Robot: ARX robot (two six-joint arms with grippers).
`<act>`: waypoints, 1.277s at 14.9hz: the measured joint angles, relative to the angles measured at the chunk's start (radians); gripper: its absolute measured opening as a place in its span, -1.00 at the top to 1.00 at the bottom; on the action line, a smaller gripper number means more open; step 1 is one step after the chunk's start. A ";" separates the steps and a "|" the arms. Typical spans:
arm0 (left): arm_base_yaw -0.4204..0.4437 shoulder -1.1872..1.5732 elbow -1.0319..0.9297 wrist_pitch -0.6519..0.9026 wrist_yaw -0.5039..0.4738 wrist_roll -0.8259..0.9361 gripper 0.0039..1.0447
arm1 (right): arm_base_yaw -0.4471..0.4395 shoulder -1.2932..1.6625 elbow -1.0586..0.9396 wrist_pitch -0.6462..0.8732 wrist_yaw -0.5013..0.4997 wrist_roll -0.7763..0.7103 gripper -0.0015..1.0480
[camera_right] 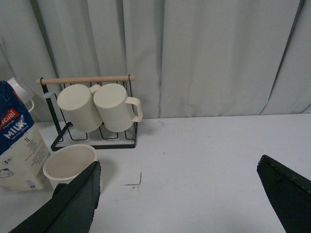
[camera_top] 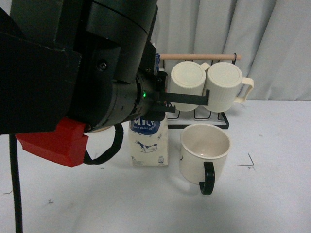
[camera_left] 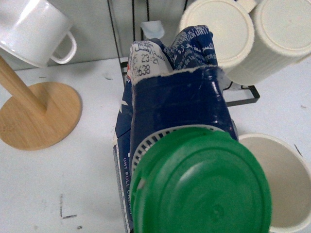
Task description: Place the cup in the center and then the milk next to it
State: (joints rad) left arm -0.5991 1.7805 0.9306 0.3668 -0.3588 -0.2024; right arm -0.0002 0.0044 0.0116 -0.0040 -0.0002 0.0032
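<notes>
Placing milk (camera_top: 148, 145) beside cup (camera_top: 204, 153), probably the last step. Cup sits upright near the middle of the table (camera_top: 272, 194), handle at 6 o'clock. Milk stands just beside it at its 9 o'clock. Left arm (camera_top: 97, 73) hangs over the milk's top; left fingers hidden, can't tell their grip. Right fingers (camera_right: 73, 204) spread wide, empty. Next likely: release if held, lift straight up, avoid tipping milk.

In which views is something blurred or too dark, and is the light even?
Front view: the left arm is near the lens, dark and without detail; the cup and milk are clear, with faint shadows. Left wrist view: the green cap is soft, out of focus. Right wrist view: sharp, evenly lit.
</notes>
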 joint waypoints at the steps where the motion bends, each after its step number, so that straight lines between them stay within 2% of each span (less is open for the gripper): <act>1: -0.029 0.022 -0.001 0.010 -0.004 0.000 0.94 | 0.000 0.000 0.000 0.000 0.000 0.000 -0.87; 7: -0.054 0.059 -0.004 0.018 -0.031 0.013 0.94 | 0.000 0.000 0.000 0.000 0.000 0.000 -0.87; 10: -0.055 0.059 -0.003 0.015 -0.038 0.016 0.57 | 0.000 0.000 0.000 0.000 0.000 0.000 -0.87; 11: -0.058 0.057 0.004 0.000 -0.022 0.013 0.15 | 0.000 0.000 0.000 0.000 0.000 0.000 -0.87; 14: -0.056 0.035 0.004 -0.039 0.049 -0.044 -0.37 | 0.000 0.000 0.000 0.000 0.000 0.000 -0.87; 15: -0.051 -0.047 0.004 -0.081 0.167 -0.159 -0.85 | 0.000 0.000 0.000 0.000 0.000 0.000 -0.87; 16: -0.051 -0.076 0.004 -0.090 0.192 -0.190 -0.90 | 0.000 0.000 0.000 0.000 0.000 0.000 -0.87; 19: -0.052 -0.147 0.004 -0.128 0.202 -0.224 -0.88 | 0.000 0.000 0.000 0.000 0.000 0.000 -0.87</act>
State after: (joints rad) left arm -0.6514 1.6333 0.9348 0.2390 -0.1566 -0.4267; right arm -0.0002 0.0044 0.0116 -0.0040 0.0002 0.0032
